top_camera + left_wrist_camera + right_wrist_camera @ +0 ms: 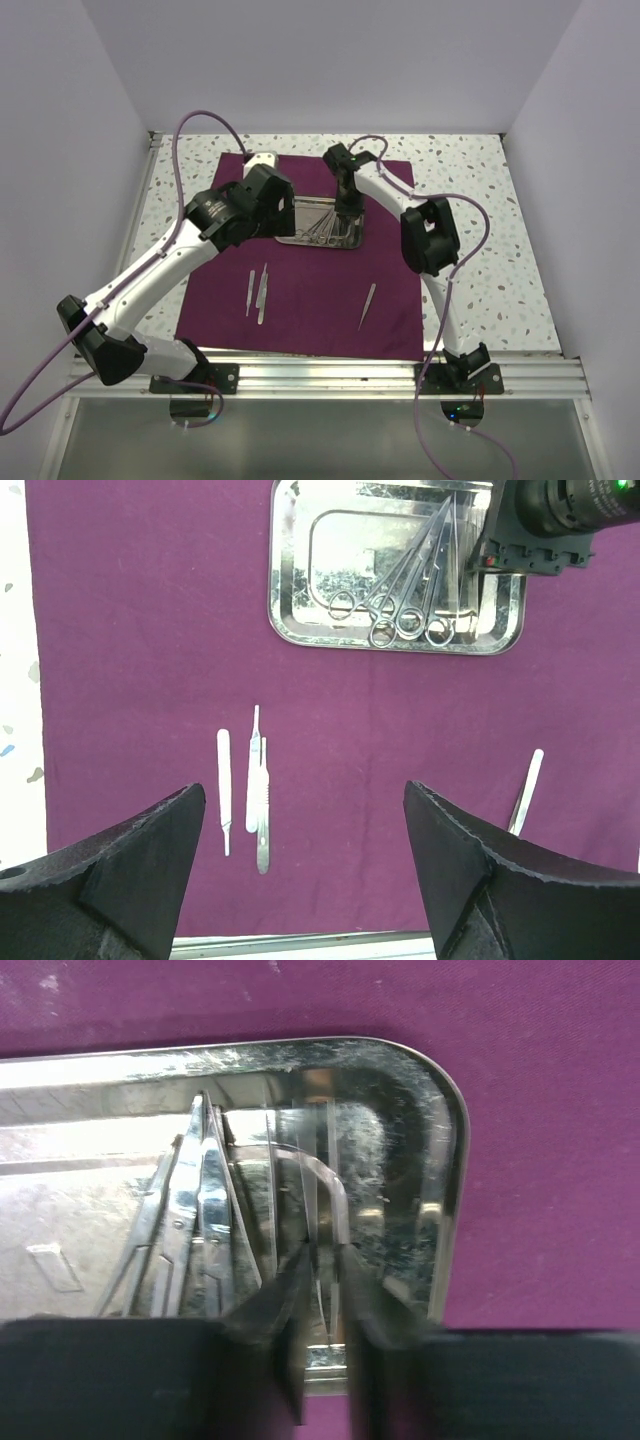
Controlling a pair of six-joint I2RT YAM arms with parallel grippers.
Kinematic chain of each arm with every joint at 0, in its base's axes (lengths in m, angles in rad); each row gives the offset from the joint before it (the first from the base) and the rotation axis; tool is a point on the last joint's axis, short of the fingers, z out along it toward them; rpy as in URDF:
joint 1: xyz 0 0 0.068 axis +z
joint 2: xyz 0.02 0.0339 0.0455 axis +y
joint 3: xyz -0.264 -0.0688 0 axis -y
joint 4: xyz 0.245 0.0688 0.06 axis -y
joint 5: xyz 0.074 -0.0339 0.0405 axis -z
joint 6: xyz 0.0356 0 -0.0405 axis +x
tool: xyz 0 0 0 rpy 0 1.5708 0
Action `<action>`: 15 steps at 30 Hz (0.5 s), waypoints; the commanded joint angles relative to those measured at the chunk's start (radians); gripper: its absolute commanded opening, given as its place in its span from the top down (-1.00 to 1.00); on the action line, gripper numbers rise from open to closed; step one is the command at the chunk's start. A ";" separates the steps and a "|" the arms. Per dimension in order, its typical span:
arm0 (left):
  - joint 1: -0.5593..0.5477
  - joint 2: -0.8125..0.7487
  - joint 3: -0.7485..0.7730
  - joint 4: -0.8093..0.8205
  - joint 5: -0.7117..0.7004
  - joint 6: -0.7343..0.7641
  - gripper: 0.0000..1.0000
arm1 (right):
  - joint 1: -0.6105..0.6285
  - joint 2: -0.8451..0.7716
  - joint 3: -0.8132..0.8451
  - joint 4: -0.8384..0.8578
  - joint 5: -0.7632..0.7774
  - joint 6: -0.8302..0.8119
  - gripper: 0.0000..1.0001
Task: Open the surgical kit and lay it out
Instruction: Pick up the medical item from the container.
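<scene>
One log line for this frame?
cloth: open flat | tray: on cloth, ring-handled instruments inside | laid out: four instruments | left jaws: open, above cloth | right jaws: near-closed in tray, grip unclear

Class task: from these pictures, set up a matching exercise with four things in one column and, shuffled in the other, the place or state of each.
1. shiny rectangular steel tray
2. ring-handled silver instruments
3. lone thin silver instrument
4. left gripper

A. open, above the dark maroon cloth
B. on the cloth's far half
C. inside the tray
D. by itself on the cloth's right part

Pairs: 1-B, 2-C, 3-D, 4-A.
</scene>
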 commanded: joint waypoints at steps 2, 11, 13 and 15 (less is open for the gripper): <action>0.009 0.002 0.048 -0.012 0.004 0.015 -0.67 | -0.007 0.012 -0.056 0.018 0.018 -0.014 0.89; 0.009 0.030 0.077 -0.014 -0.017 0.037 -0.63 | -0.020 -0.123 -0.055 -0.002 0.025 -0.040 1.00; 0.009 0.035 0.082 -0.006 -0.019 0.044 -0.63 | -0.023 -0.201 -0.070 -0.019 0.025 -0.046 1.00; 0.009 0.048 0.077 0.006 -0.011 0.063 -0.63 | -0.027 -0.302 -0.107 -0.019 0.009 -0.047 1.00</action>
